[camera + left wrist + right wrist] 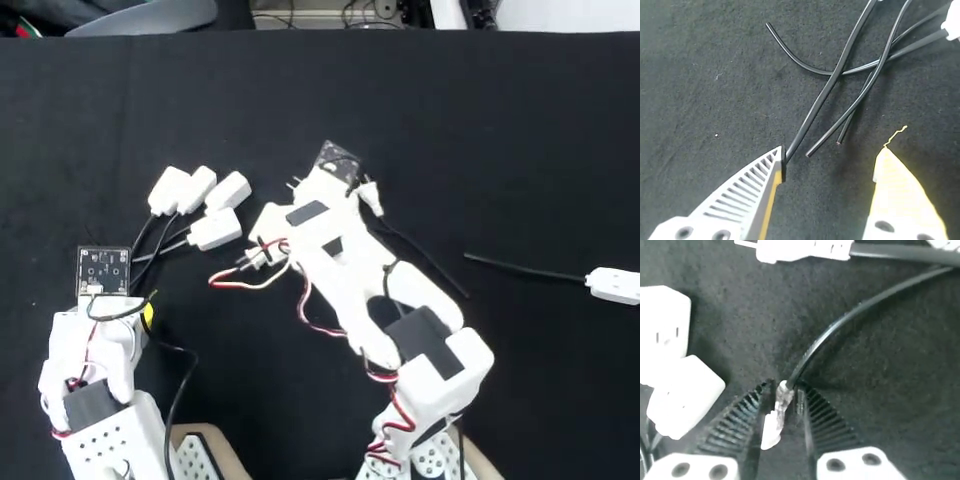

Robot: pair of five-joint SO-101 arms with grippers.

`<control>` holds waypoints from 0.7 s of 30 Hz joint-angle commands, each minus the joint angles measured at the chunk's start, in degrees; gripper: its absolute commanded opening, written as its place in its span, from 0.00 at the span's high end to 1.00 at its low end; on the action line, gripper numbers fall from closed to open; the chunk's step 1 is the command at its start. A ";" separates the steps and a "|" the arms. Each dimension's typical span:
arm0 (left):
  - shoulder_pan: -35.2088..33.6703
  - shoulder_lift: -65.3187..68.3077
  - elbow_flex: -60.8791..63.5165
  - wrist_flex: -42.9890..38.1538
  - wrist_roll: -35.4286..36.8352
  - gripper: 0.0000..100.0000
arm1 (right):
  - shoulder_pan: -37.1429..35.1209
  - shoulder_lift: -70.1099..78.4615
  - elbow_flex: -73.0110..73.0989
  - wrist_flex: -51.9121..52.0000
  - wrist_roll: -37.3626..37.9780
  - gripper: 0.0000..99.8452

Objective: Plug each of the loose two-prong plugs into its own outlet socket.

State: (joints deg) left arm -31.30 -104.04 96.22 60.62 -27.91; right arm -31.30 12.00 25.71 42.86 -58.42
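Plug in hand, sockets off to one side: my right pincer (786, 386), ribbed black jaws closed, grips a small white two-prong plug (771, 432) near its neck. The plug's long axis lies along the jaws and its thin black cord (837, 326) runs out past the fingertips. I cannot make out the prongs within the grip. On the high view, the cluster of four blocky white outlet sockets (197, 190) sits on the black cloth table (500, 120), close beside the right arm's forward end at about nine to ten o'clock from it. The right wrist camera catches one socket face (662, 322) showing its pair of slots. My left pincer (833, 149), at about seven o'clock from the cluster, hangs with jaws wide apart over the loose ends of thin black leads (832, 75), holding nothing. The right arm is nearer the socket faces, so I judge the coming move to be its own: carry the plug toward nine o'clock and turn it until prongs meet slots. A second white plug (800, 250) lies loose just beyond the right fingertips.
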 commanded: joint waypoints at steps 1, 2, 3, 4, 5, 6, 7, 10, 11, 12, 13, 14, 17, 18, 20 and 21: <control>0.66 -0.35 1.10 -0.53 -0.35 0.71 | 0.79 -1.71 -2.24 2.81 3.96 0.99; 0.66 -0.35 1.10 -0.53 -0.35 0.71 | 0.79 -2.24 -3.47 5.54 5.27 0.99; 0.66 -0.35 1.10 -0.53 -0.35 0.71 | 0.79 -2.86 -5.14 8.70 7.30 0.99; 0.66 -0.35 1.10 -0.53 -0.35 0.71 | 0.88 -3.30 -6.99 11.96 10.55 0.99; 0.66 -0.35 1.10 -0.53 -0.35 0.71 | 1.14 -3.74 -8.84 15.30 14.95 0.99; 0.66 -0.35 1.10 -0.53 -0.35 0.71 | 1.76 -3.82 -10.68 18.20 20.48 0.99; 0.66 -0.35 1.10 -0.53 -0.35 0.71 | 2.29 -3.65 -12.62 20.57 26.55 0.99; 0.66 -0.35 1.10 -0.53 -0.35 0.71 | 4.13 -1.36 -16.57 25.67 44.04 0.99; 0.66 -0.35 1.10 -0.53 -0.35 0.71 | 4.66 -0.13 -17.54 26.81 49.14 0.99; 0.66 -0.35 1.10 -0.53 -0.35 0.71 | 5.19 1.27 -18.59 27.87 53.98 0.99; 0.66 -0.35 1.10 -0.53 -0.35 0.71 | 5.54 2.86 -19.38 28.84 58.29 0.99; 0.66 -0.35 1.10 -0.53 -0.35 0.71 | 5.80 4.53 -20.62 29.89 61.71 0.99; 1.45 -0.35 1.10 -0.97 -0.09 0.71 | 5.80 9.63 -24.75 35.87 68.57 0.99; 2.77 -0.35 1.10 -0.97 -0.09 0.71 | 5.71 11.21 -26.33 38.07 69.80 0.99; 5.14 -0.35 1.10 -0.44 -0.18 0.71 | 5.10 14.20 -29.49 41.58 71.03 0.99; 5.76 -0.35 1.10 0.00 -0.26 0.71 | 5.01 15.52 -30.73 42.90 71.21 0.99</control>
State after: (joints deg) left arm -29.10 -104.04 96.22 60.62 -27.91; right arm -26.29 25.63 0.92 81.45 10.59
